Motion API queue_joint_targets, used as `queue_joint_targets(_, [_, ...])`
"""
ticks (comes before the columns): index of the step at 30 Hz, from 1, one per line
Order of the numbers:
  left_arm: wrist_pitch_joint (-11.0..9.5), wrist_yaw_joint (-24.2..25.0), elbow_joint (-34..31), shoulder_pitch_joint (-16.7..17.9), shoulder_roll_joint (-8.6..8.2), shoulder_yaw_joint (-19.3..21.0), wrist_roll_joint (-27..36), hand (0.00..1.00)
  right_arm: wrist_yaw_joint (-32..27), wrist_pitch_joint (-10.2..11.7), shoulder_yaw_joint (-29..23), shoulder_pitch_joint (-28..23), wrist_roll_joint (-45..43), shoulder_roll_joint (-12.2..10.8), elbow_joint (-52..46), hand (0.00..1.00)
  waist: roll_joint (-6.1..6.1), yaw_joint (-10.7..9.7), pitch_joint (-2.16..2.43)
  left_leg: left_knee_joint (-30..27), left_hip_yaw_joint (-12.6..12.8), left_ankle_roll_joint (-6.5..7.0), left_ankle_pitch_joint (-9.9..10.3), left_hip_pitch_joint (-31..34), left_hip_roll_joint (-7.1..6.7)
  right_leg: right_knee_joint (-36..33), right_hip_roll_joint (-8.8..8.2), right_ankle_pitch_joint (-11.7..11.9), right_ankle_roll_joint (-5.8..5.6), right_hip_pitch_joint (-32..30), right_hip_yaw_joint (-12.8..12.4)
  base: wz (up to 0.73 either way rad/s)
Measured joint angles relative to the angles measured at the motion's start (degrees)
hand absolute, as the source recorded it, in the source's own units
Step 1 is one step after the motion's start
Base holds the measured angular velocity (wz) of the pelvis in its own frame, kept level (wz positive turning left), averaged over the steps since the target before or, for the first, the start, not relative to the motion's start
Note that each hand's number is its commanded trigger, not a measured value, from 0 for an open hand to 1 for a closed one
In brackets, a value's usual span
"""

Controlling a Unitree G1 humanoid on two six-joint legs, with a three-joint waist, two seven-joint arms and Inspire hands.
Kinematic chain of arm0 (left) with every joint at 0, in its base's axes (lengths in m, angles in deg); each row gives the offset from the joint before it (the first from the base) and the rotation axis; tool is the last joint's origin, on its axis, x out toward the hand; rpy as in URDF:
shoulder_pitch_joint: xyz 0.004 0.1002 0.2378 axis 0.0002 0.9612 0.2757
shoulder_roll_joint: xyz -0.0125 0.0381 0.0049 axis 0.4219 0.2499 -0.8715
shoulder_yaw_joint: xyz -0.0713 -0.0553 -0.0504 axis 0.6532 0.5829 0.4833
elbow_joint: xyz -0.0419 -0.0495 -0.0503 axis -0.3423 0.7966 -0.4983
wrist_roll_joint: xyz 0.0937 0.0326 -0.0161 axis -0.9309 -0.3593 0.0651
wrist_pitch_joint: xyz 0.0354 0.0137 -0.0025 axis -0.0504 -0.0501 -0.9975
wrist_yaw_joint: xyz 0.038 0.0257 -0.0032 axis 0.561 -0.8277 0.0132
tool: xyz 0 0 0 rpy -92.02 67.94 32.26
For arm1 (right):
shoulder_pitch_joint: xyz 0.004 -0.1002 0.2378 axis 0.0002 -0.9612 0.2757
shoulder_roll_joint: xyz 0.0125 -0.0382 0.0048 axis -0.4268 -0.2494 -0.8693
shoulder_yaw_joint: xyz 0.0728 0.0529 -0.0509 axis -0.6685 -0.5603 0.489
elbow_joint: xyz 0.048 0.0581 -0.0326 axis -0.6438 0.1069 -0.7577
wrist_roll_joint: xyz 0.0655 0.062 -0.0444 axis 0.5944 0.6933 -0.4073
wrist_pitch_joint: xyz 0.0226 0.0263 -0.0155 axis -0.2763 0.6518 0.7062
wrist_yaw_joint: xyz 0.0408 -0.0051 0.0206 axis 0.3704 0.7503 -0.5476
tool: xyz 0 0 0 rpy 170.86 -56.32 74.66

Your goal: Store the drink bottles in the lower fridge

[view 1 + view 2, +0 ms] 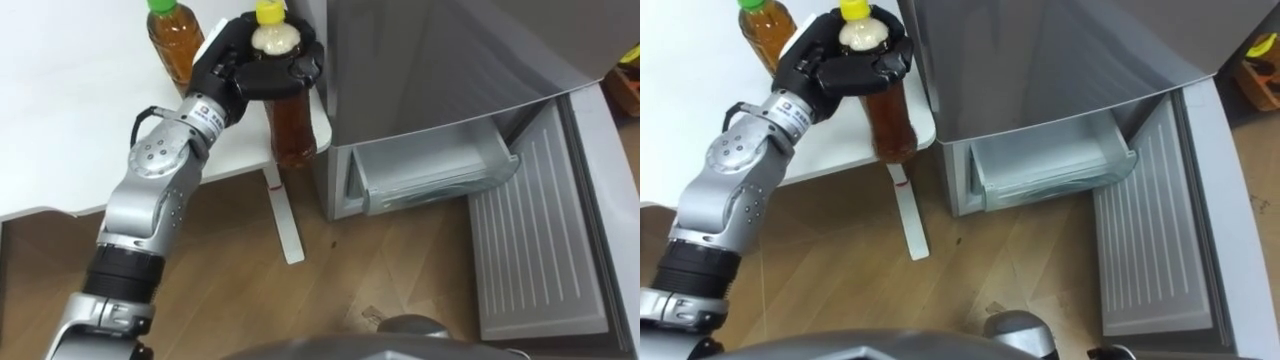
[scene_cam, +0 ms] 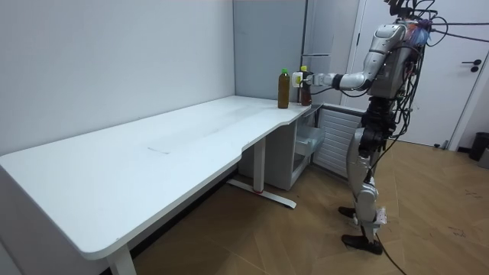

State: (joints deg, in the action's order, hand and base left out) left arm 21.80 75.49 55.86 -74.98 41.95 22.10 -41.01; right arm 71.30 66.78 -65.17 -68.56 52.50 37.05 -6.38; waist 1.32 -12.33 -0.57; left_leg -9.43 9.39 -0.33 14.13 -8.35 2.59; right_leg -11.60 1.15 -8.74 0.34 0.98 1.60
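A tea bottle with a yellow cap (image 1: 292, 125) is at the white table's (image 1: 70, 120) near right corner. My left hand (image 1: 255, 70) is curled round its neck from the side. Its base lies over the table's edge; whether it rests there or hangs I cannot tell. A second tea bottle with a green cap (image 1: 175, 40) stands upright on the table just left of the hand. To the right, the grey fridge's (image 1: 440, 60) lower compartment is open, showing a clear drawer (image 1: 430, 165). In the room view I stand before the fridge, left arm stretched toward the table corner (image 2: 309, 103).
The lower fridge door (image 1: 540, 240) is swung open to the right, its ribbed inside upright and facing sideways toward the table. A white table leg (image 1: 285, 215) runs across the floor between table and fridge. An orange object (image 1: 628, 85) lies at the far right.
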Motion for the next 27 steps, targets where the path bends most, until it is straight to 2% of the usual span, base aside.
queue_joint_targets(7, [0.05, -0.05, 0.00, 0.00, 0.00, -0.01, 0.00, 1.00, 0.00, -0.05, 0.04, 0.01, -0.06, 0.01, 0.01, 0.00, 0.50, 0.02, 0.25, -0.10, 0.05, 0.00, 0.00, 0.08, 0.00, -0.09, 0.00, 0.00, 0.00, -0.12, 0.00, 0.00])
queue_joint_targets(17, [0.04, 0.29, -0.01, 0.00, -0.07, 0.00, 0.03, 1.00, -0.06, 0.06, 1.06, 0.59, 0.08, -0.01, 0.00, 0.00, 0.84, 0.50, 0.22, -0.10, -0.10, 0.00, 0.00, -0.09, 0.05, -0.15, -0.01, 0.01, 0.02, 0.05, 0.16, 0.00])
queue_joint_targets(23, [0.04, 0.26, -1.20, 0.02, -0.10, 0.04, -0.28, 1.00, -0.06, 0.07, 1.11, 0.80, 0.80, 0.00, 0.00, 0.00, 0.77, 1.86, 0.17, -0.10, -0.17, 0.00, 0.00, 0.06, 0.06, -0.10, 0.00, 0.01, 0.02, 0.05, 0.10, 0.00])
queue_joint_targets(27, [0.04, 0.34, -4.50, 0.02, 0.22, 0.23, -1.23, 1.00, -0.10, 0.11, 1.08, 1.12, 1.12, 0.01, -0.18, 0.00, 0.65, 3.21, 0.10, -0.12, -0.18, 0.00, 0.00, 0.08, 0.05, -0.10, 0.00, 0.01, 0.02, 0.09, 0.13, 0.00])
